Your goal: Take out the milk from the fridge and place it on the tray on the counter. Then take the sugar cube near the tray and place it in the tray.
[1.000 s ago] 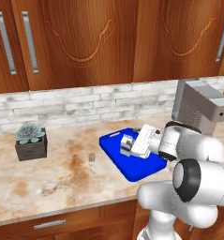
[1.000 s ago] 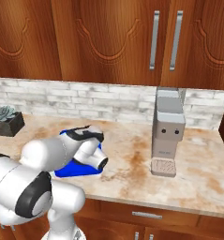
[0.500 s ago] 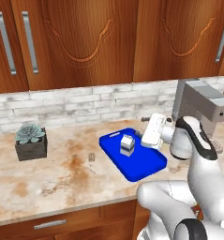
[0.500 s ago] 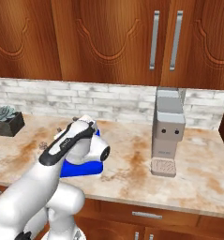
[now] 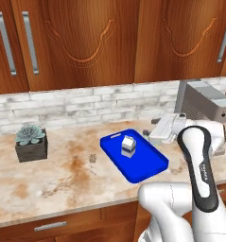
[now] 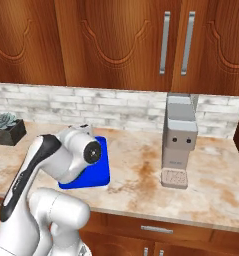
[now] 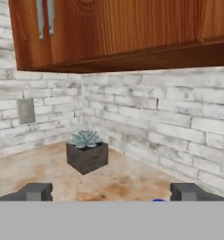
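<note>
Milk (image 5: 128, 144): upright on tray (image 5: 147, 170).
Gripper (image 7: 111, 191): jaws spread, empty.
Next: descend squarely over sugar cube (image 5: 92, 157) (tiny target).

bright blue tray (image 5: 142, 166), white milk (image 5: 128, 143) with dark band, beige rust-stained counter (image 5: 57, 179)

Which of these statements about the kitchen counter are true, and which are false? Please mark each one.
1. The milk stands on the tray. True.
2. The sugar cube lies in the tray. False: it lies on the counter, left of the tray in the left base view.
3. The gripper is shut on the milk. False: its fingers stand wide apart and hold nothing.
4. A potted succulent stands on the counter by the brick wall. True.
5. The coffee machine stands on the tray. False: it stands on the counter, apart from the tray.
</note>
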You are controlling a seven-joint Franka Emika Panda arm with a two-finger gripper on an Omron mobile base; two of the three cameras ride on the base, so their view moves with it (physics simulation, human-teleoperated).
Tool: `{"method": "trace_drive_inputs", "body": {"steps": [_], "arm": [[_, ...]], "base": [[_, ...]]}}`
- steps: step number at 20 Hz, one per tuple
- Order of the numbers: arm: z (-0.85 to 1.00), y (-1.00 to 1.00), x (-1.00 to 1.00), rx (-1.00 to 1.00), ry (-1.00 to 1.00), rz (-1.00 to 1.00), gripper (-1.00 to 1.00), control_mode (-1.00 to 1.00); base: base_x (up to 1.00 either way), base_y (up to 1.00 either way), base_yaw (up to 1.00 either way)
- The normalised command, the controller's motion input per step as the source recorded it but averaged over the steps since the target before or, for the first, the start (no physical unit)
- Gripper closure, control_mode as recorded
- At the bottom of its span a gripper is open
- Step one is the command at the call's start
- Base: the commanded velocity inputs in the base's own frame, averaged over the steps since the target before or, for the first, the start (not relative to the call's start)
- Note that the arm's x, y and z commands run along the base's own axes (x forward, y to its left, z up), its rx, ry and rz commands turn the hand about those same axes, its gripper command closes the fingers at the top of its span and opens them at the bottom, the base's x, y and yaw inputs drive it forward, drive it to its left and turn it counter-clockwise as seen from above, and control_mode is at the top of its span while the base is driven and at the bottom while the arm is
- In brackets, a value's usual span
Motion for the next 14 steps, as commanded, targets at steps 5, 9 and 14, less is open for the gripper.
{"method": "trace_drive_inputs", "body": {"steps": [5,9,14], "arm": [[0.61,-0.24,-0.94,-0.04,0.32,-0.06,-1.00,-1.00],[0.39,0.33,-0.57,-0.12,0.42,-0.12,-1.00,-1.00],[-0.12,0.97,-0.17,-0.20,0.45,-0.10,-1.00,-1.00]], "base": [[0.00,0.00,0.00],[0.00,0.00,0.00],[0.00,0.00,0.00]]}}
